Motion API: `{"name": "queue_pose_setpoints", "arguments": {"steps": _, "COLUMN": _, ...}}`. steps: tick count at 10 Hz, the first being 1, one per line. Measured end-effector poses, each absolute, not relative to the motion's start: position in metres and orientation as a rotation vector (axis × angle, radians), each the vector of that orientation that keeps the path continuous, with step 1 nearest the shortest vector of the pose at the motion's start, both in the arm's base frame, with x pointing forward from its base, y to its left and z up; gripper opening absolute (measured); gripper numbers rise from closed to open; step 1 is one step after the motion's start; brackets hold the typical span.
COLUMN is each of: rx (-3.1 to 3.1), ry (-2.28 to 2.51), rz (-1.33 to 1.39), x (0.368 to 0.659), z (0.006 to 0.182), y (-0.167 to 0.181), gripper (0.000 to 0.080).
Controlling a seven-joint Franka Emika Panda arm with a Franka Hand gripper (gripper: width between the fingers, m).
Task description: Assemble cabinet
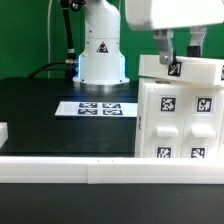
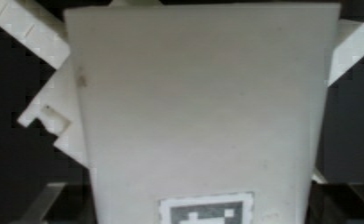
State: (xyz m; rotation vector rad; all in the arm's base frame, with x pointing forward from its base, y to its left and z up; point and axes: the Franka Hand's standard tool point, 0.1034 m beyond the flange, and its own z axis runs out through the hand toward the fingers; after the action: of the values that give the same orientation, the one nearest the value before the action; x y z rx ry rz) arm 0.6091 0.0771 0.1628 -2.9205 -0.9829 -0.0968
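Note:
The cabinet (image 1: 180,125) is a large white box with several black-and-white tags, standing at the exterior view's right. A flat white panel (image 1: 185,70) with tags lies across its top. My gripper (image 1: 180,55) reaches down from above, with its fingers on either side of this panel. In the wrist view the panel (image 2: 197,100) fills most of the picture, with a tag at the edge by my gripper (image 2: 205,208). The dark fingers (image 2: 51,200) press against its sides. Other white parts of the cabinet (image 2: 54,110) show behind the panel.
The marker board (image 1: 100,107) lies on the black table in front of the robot base (image 1: 100,50). A white rail (image 1: 100,172) runs along the table's front edge. A small white piece (image 1: 3,130) sits at the exterior view's far left.

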Motion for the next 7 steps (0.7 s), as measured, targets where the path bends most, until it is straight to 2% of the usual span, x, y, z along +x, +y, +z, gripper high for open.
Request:
{"name": "queue_pose_setpoints", "arguments": {"steps": 3, "rx": -2.995, "ry": -0.699, "rz": -0.087, "x": 0.6088, "z": 0.1625, "y": 0.0771, "gripper": 0.0558}}
{"name": "queue_pose_setpoints", "arguments": {"steps": 7, "rx": -3.044, "ry": -0.064, "rz": -0.163, "x": 0.6098, "z": 0.1614, "y": 0.0777, "gripper": 0.0560}}
